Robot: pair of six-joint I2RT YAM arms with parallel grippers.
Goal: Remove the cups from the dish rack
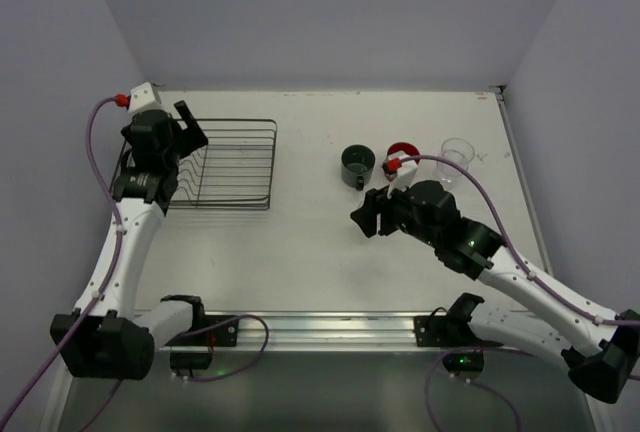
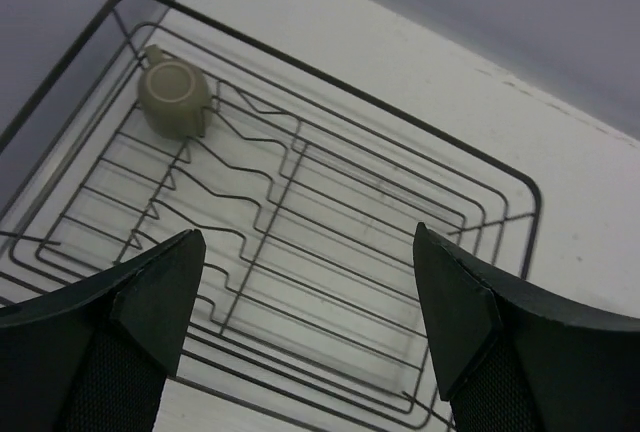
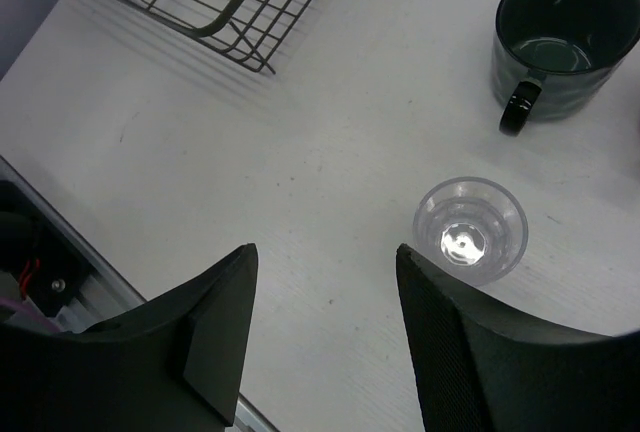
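Cups stand in two places. On the right half of the bench [image 1: 300, 252], well clear of the dish rack [image 1: 235, 206], a dark grey-green mug [image 1: 357, 164] stands upright with its handle turned toward the near side. Just right of it is a red mug [image 1: 404, 145], partly hidden by the right arm, and further right stands a tall clear glass mug [image 1: 457, 159]. A small clear tumbler [image 3: 470, 229] stands upright on the bench nearer than the dark mug; only the right wrist view shows it.

The right gripper [image 3: 322, 257] hangs over bare bench with its jaws partly spread and nothing between them. The tumbler stands just past its right finger, outside the gap.

One small olive-grey cup [image 2: 173, 98] is in the rack, in the far left corner; whether it sits rim up or rim down I cannot tell. The left gripper [image 2: 305, 242] hovers above the left end of the rack, jaws spread wide and holding nothing, with the olive-grey cup well beyond its fingertips.
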